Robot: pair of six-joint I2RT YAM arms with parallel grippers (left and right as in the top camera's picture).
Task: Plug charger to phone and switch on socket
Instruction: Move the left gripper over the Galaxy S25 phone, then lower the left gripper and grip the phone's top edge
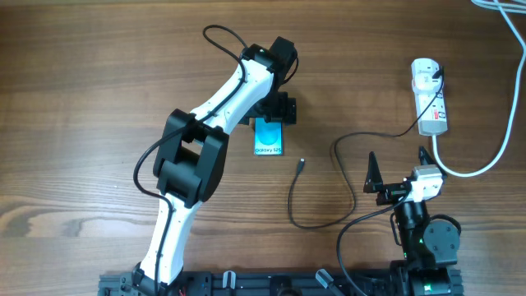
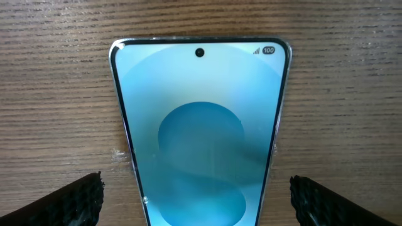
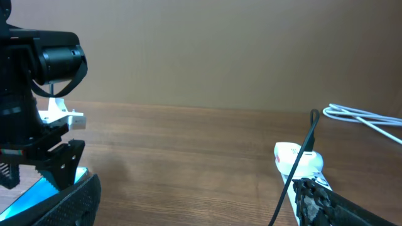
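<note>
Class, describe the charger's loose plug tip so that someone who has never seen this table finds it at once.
On the wooden table, find the phone with the cyan screen near the middle. Just right of it lies the plug tip. It ends the charger, a thin black cable looping back to the socket, unlike the thicker white cable at the right edge.

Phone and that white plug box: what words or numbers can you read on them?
"Galaxy": dark letters at the lower edge of the phone; the bit after it is too small to be sure.
"100": top corner of the phone's screen, in the left wrist view.
Red print on the socket: too small to read.
</note>
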